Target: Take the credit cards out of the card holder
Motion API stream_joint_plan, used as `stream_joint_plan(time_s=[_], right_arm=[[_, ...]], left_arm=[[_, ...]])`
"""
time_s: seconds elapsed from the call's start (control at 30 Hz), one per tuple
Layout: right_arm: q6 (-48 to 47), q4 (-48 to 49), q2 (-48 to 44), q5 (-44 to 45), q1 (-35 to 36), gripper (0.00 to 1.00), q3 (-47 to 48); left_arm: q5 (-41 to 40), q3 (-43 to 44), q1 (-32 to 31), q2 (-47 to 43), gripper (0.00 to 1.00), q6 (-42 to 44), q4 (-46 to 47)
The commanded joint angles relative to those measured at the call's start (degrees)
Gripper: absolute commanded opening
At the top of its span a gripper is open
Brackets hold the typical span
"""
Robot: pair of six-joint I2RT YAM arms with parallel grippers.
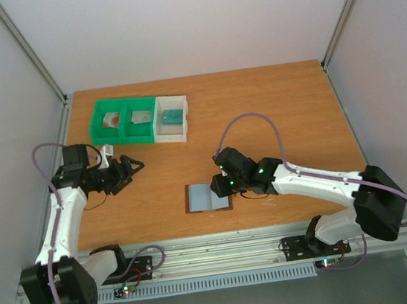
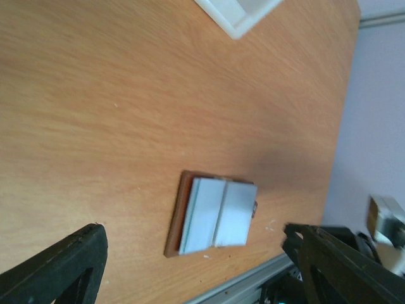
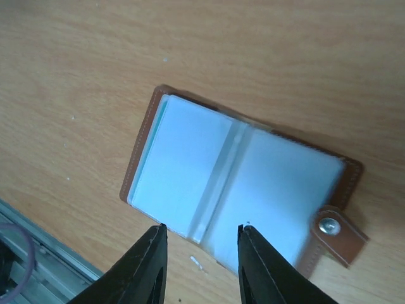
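Two claws are in view, and neither one holds anything. The right claw [image 3: 201,231] is partly spread, with a moderate gap between its dark fingers [image 3: 152,266], and both tips sit over the near edge of the card holder [image 3: 240,190]; whether they touch it I cannot tell. The holder lies open and flat on the counter [image 1: 273,113] at the lower centre of the top view, blue-grey pockets up and its snap tab [image 3: 335,231] sticking out at the lower right of the right wrist view. A thin teal strip runs along the left edge of the left pocket, and I cannot tell if that is a card. The left claw [image 1: 132,167] is spread wide at the left of the top view, above the counter and well apart from the holder. Three cards lie in the bins at the upper left: a white card with a red mark [image 1: 112,120] and a grey card [image 1: 140,117] in the two compartments of the green bin [image 1: 123,101], and a teal card [image 1: 171,116] in the white bin [image 1: 171,136] touching it on the right.
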Motion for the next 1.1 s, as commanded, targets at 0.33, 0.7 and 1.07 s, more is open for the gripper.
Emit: stream_joint_plan(time_s=[0.33,0.7,1.07], right_arm=[[7.9,10.7,15.8,-6.1,-0.5,0.31,2.7],[6.6,13.1,21.6,-7.9,-0.5,0.26,3.1],[6.5,25.1,20.1,-9.8,-0.9,0.03,-7.6]], left_arm=[[-4.7,-3.7,-12.3,-9.5,0.8,-6.2,1.2],[-6.5,-10.1,-21.9,-7.0,0.74,-15.9,14.2],[-7.3,-16.9,-30.7,3.1,0.64,-24.5,34.6]])
